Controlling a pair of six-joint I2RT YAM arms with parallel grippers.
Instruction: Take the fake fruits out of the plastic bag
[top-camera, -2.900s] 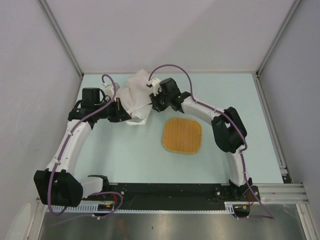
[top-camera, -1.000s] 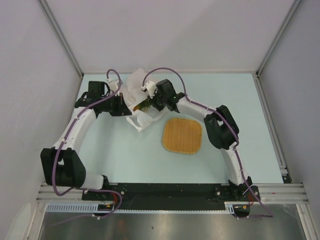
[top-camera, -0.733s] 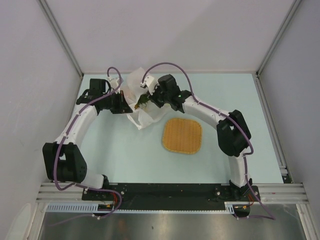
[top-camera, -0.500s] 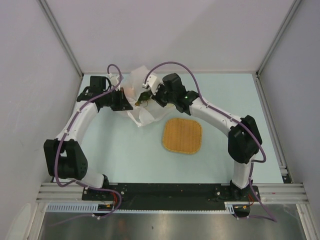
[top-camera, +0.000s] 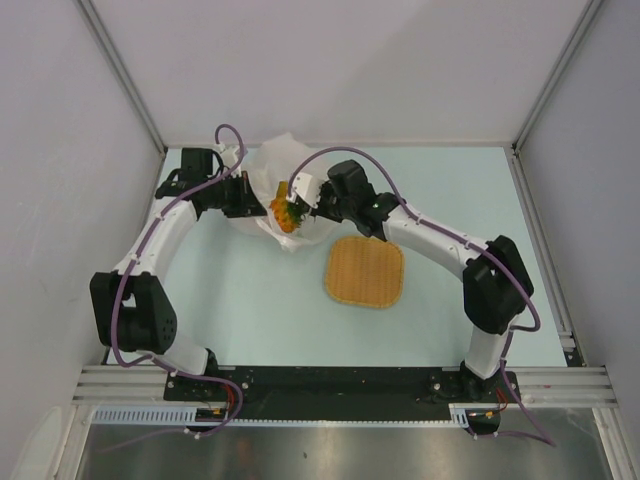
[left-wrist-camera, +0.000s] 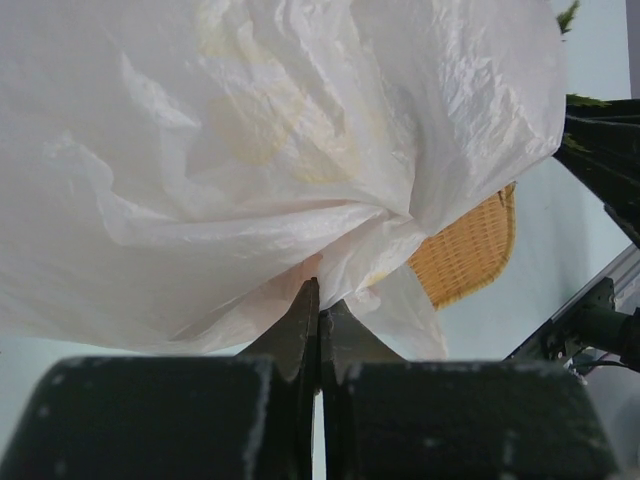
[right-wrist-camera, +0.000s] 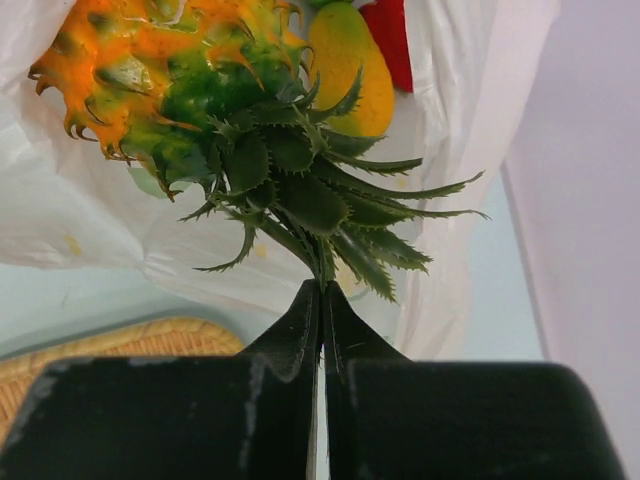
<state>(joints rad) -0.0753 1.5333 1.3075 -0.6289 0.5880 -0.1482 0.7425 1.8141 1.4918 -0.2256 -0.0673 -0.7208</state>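
Overhead, the plastic bag is seen bunched between the two wrists, at 11 o'clock from the woven tray, with the pineapple showing at the bag's 5 o'clock edge. In the right wrist view the right gripper is seen pinched tight on the pineapple's green crown, a mango and a red piece lying in the bag mouth behind. Only in the left wrist view is the left gripper seen clamped on a gathered fold of bag film.
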